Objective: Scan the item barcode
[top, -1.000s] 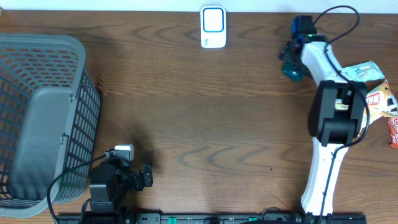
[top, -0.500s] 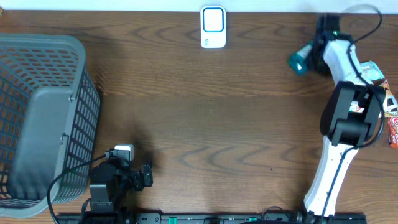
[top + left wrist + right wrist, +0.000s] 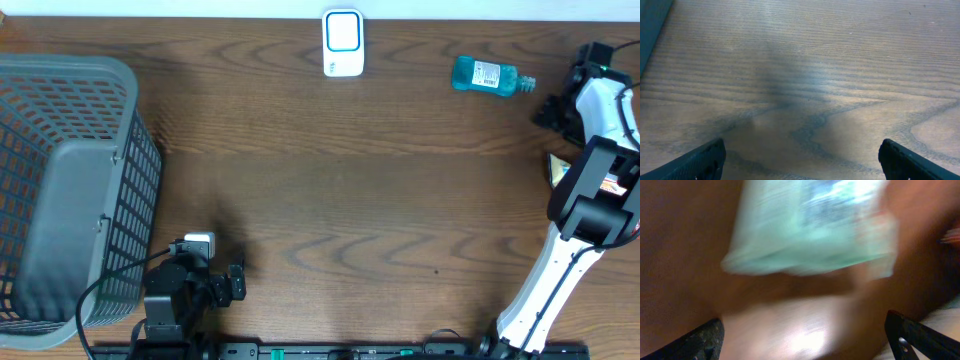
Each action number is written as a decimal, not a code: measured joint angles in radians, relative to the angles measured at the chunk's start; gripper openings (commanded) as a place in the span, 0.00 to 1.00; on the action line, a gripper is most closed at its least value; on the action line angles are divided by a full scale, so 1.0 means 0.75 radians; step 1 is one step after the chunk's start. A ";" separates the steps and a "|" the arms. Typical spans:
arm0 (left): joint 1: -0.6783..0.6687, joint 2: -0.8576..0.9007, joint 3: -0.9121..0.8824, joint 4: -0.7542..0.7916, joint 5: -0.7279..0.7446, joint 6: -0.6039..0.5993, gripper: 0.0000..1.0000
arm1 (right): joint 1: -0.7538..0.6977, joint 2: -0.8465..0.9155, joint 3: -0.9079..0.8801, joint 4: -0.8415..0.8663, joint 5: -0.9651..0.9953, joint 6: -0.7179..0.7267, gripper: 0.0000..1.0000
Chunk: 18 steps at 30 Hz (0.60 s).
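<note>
A teal bottle (image 3: 488,76) with a white label lies on its side on the table at the back right, free of any gripper. The white and blue scanner (image 3: 343,43) stands at the back centre. My right gripper (image 3: 550,110) hangs just right of the bottle, apart from it. In the right wrist view this gripper (image 3: 805,340) is open with nothing between its fingers, and a blurred pale green item (image 3: 805,225) lies ahead of it. My left gripper (image 3: 230,285) rests at the front left; in its own view the left gripper (image 3: 802,160) stands open over bare wood.
A grey mesh basket (image 3: 70,190) fills the left side of the table. A corner of a packet (image 3: 555,168) shows from under the right arm at the right edge.
The right arm swung to the right and moved away from the teal bottle, which now lies on the table. The left arm has not moved.
</note>
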 measured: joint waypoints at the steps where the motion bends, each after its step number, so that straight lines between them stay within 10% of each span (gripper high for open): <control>1: 0.000 0.000 0.000 0.000 -0.001 0.000 0.98 | 0.011 -0.005 -0.006 0.000 -0.072 -0.001 0.99; 18: 0.000 0.000 0.000 0.001 0.000 0.000 0.98 | 0.187 -0.223 -0.032 0.290 -0.667 -0.978 0.99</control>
